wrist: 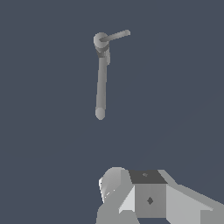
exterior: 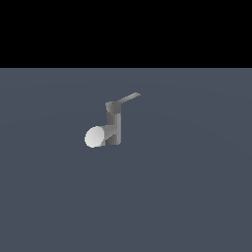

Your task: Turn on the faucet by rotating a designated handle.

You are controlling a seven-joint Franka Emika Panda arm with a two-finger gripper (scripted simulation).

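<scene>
The faucet (exterior: 114,125) is a small grey tap standing upright on the floor in the middle of the exterior view. Its thick spout ends in a pale round face (exterior: 94,137) toward the exterior view's left. The handle (exterior: 129,98) is a thin light-grey lever that rises from the round cap toward the exterior view's right. In the wrist view the faucet (wrist: 101,74) is seen from above, with the handle (wrist: 116,36) sticking out from the cap. Only part of my gripper (wrist: 131,192) shows, well apart from the faucet. Its fingers are not clearly visible. The arm is outside the exterior view.
A flat dark blue-grey floor (exterior: 187,197) lies all around the faucet. A black band fills the top of the exterior view.
</scene>
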